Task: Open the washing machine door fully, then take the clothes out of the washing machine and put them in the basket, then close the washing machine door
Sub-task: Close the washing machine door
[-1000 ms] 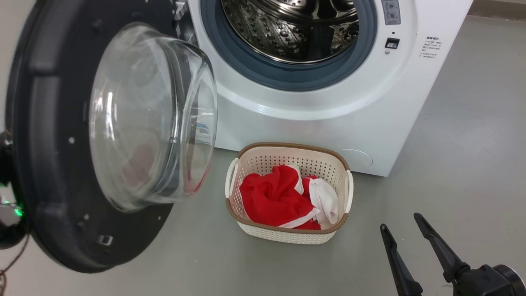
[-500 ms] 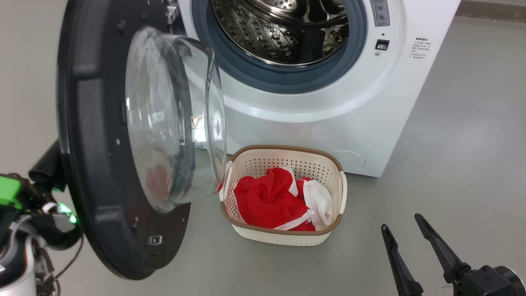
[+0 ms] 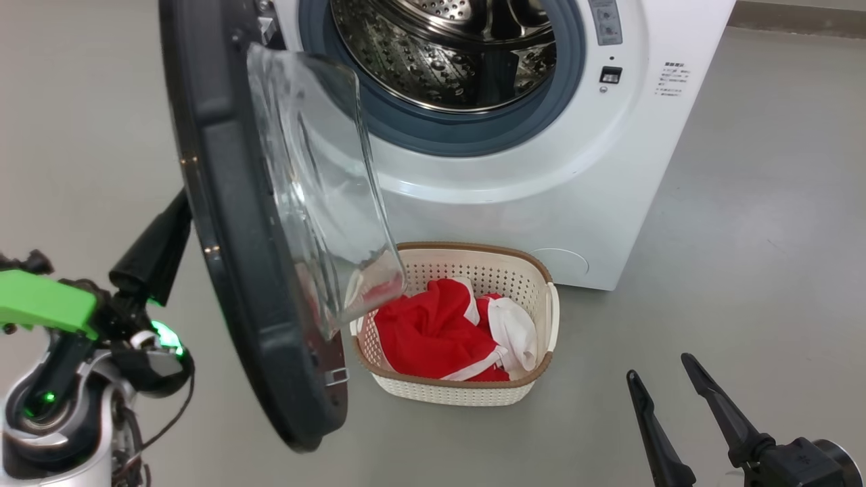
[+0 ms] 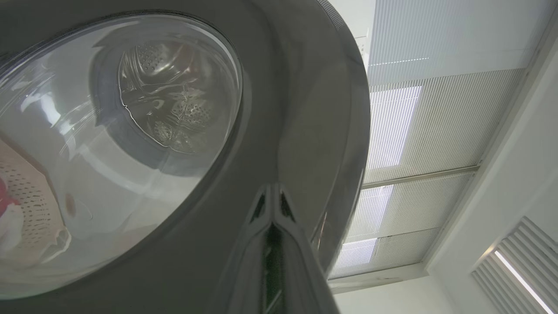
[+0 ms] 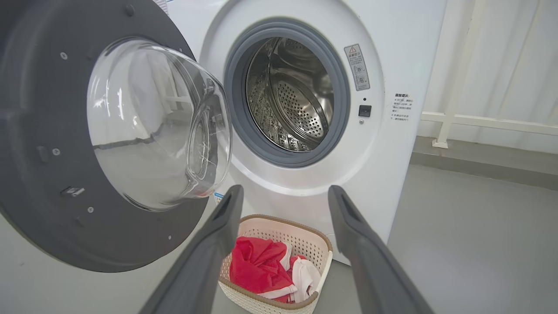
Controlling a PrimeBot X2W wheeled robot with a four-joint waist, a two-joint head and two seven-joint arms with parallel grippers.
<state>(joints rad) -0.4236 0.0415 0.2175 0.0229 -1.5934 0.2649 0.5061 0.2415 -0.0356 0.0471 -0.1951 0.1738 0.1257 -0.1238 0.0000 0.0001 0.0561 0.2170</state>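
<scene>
Door (image 3: 223, 203) half shut, edge-on at 9 o'clock of basket (image 3: 446, 394). Clothes (image 3: 426, 331) lie in the basket on the floor, at 6 o'clock of washing machine (image 3: 555, 203); drum (image 3: 433, 61) looks empty. Left fingers (image 3: 159, 243) pressed together against the door's glossy outer face; right fingers (image 3: 717, 399) spread, idle. Risks: tips skid off the slick rim and the door stops unlatched; glass bowl clips the basket rim.

head camera is looking down on the washing machine (image 3: 575, 203) and basket (image 3: 446, 391); right wrist is facing both from low; left wrist is looking up against the door (image 4: 296, 109).
</scene>
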